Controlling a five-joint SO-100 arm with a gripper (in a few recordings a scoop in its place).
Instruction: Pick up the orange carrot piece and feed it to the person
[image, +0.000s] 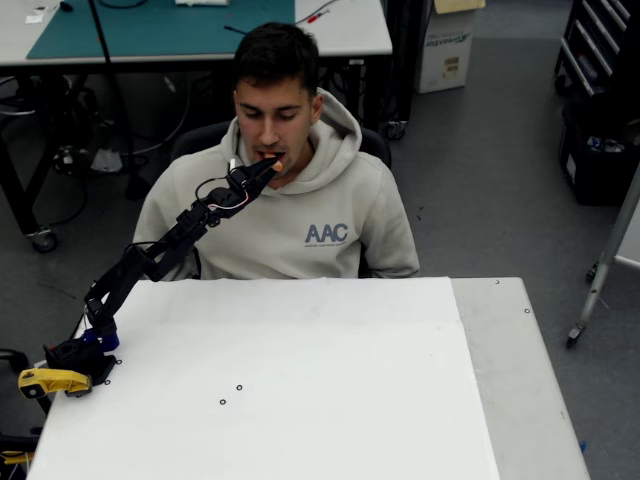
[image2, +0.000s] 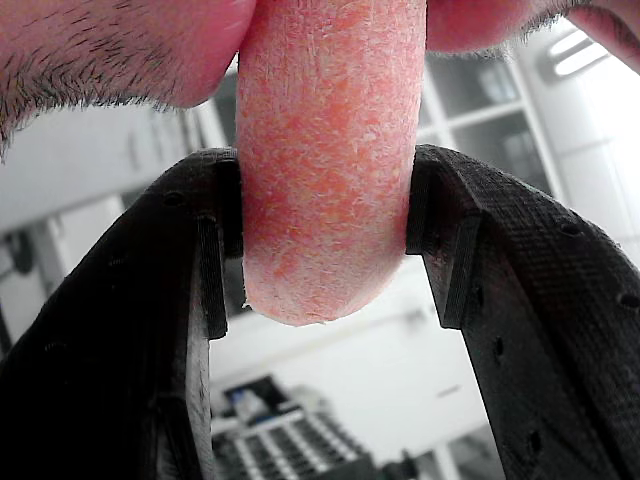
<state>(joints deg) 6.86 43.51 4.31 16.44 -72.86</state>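
1. Orange-pink carrot piece (image2: 325, 160) sits clamped betw. both pincer (image2: 325, 225) fingers (image2: 200, 250), gripped across its width near the lower rounded end; the free top end goes up into the person's (image: 300, 215) mouth, lips touching it on both sides in wrist view.
2. Why held so: side grip low on the piece leaves the far end clear of the black pads, so lips meet carrot, not plastic. My read, not seen.
3. Overhead view: carrot piece (image: 277, 163) shows as a small orange tip at the mouth, pincer (image: 268, 168) right at the lips.
4. Pincer state: narrow, closed on the carrot, pads pressed to both flanks, no gap.
5. Arm pose: base at left edge of white table (image: 400, 400), links stretched up and off the table's far edge toward the seated person, near full reach, wrist angled up to the face.
6. Stage, judged: pick done, delivery at the mouth; release not yet done. Risk: pushing further in, so the next move should be small and slow.
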